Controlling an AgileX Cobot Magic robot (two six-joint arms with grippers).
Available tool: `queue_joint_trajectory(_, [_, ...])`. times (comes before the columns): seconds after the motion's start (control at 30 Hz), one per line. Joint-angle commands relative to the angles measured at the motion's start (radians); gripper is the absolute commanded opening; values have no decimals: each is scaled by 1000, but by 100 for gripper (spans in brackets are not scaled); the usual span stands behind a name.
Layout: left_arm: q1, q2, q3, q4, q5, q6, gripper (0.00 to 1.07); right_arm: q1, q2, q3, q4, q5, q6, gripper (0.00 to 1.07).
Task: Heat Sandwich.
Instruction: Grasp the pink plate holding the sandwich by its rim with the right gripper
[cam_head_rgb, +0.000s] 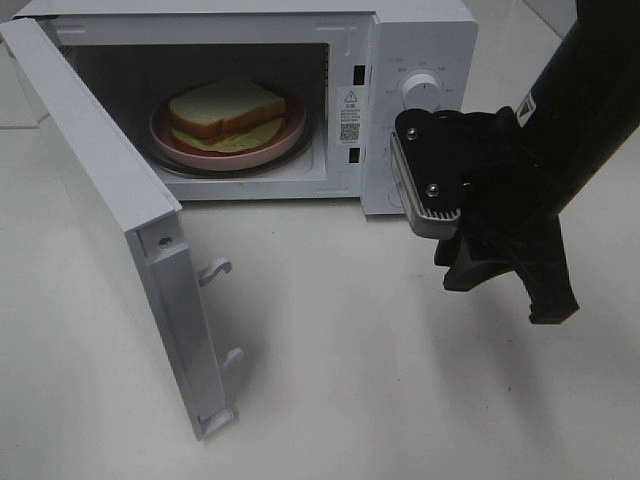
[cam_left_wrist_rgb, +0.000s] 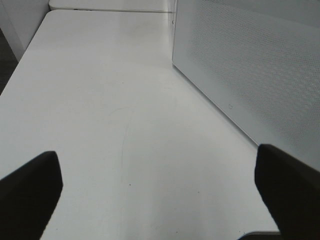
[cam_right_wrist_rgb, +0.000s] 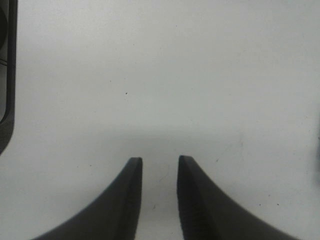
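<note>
The sandwich, white bread with green lettuce showing at its edge, lies on a round pink plate inside the white microwave. The microwave door stands swung wide open to the left. My right gripper hangs over the table in front of the control panel, fingers pointing down. The right wrist view shows the right gripper with a narrow gap and nothing between its fingers. My left gripper is wide open and empty above the bare table, next to the outer face of the microwave's open door. It does not show in the exterior view.
A round knob sits on the microwave's panel just behind my right wrist. The open door's latch hooks stick out toward the middle of the white table.
</note>
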Motion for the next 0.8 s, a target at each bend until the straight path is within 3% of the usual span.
queue_joint_trajectory(0.03, [3, -6, 4, -1, -12, -3, 98, -1, -7, -2, -25, -10, -13, 45])
queue_joint_trajectory(0.1, [3, -6, 4, -1, -12, -3, 98, -1, -7, -2, -35, -14, -13, 50])
queue_joint_trajectory(0.17, [3, -6, 4, -1, -12, -3, 98, -1, -7, -2, -52, -22, -13, 66])
queue_joint_trajectory(0.23, [3, -6, 4, -1, -12, -3, 98, -1, -7, -2, -52, -26, -12, 71])
queue_joint_trajectory(0.27, [3, -6, 4, -1, -12, -3, 98, -1, -7, -2, -52, -31, -12, 82])
queue_joint_trajectory(0.37, [3, -6, 4, -1, -12, -3, 98, 2, -7, -2, -108, -40, -5, 93])
queue_joint_trajectory(0.8, [3, -6, 4, -1, -12, -3, 98, 32, -7, -31, -228, -107, 8, 91])
